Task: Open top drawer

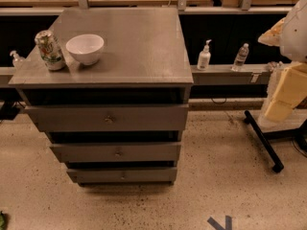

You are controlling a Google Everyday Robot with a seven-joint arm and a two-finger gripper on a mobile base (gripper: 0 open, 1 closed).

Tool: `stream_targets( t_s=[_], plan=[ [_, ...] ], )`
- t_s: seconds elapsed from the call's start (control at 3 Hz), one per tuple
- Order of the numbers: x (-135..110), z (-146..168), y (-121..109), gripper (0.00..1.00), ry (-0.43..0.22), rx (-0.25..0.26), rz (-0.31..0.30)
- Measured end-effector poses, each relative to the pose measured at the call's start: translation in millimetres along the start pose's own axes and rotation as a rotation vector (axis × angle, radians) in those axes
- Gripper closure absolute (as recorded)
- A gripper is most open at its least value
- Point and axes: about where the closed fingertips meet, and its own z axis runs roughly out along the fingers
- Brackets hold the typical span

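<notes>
Speckled pale flooring runs under a grey cabinet [144, 56] that stands before a dark-fronted workbench [230, 73], where two small bottles [204, 56] sit on a ledge. On the cabinet's top, at the left, stand a drink can [49, 50] and a white bowl [85, 48]. The top drawer [144, 119] is directly under that top, above two lower ones, with its small round knob [109, 120] at the centre. Its front appears to sit back under the top's edge, so I judge it not yet pulled out and the whole job still to do: reach the knob, take hold, draw it out. The gripper [288, 30] seems to be the bulky white shape at the upper right edge, raised and well apart from the cabinet. It is fully open.
</notes>
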Motion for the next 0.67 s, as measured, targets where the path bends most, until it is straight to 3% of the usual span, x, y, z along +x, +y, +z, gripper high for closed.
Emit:
stream_targets(
  t_s=[0.33,0.67],
  plan=[
    [-1,2,-2,0.00,-0.004,0.003,-0.003],
    [-29,30,-31,0.00,-0.069,0.061,-0.061]
  ],
)
